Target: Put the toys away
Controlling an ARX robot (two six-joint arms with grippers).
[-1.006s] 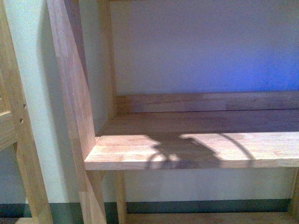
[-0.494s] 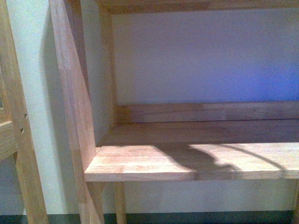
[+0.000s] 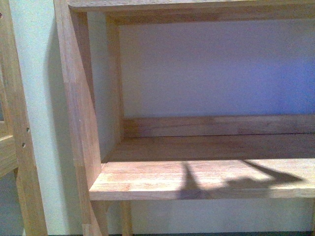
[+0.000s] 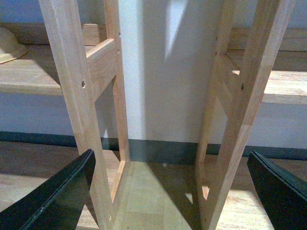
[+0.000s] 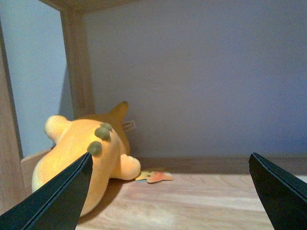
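Right gripper was spread wide, holding nothing. The plush toy lay on the wooden shelf ahead of it, just beyond one fingertip, tucked into the corner by the upright post, paper tag beside it. Left gripper was also wide and empty, facing two shelf legs above the floor. Front view showed only a bare shelf board.
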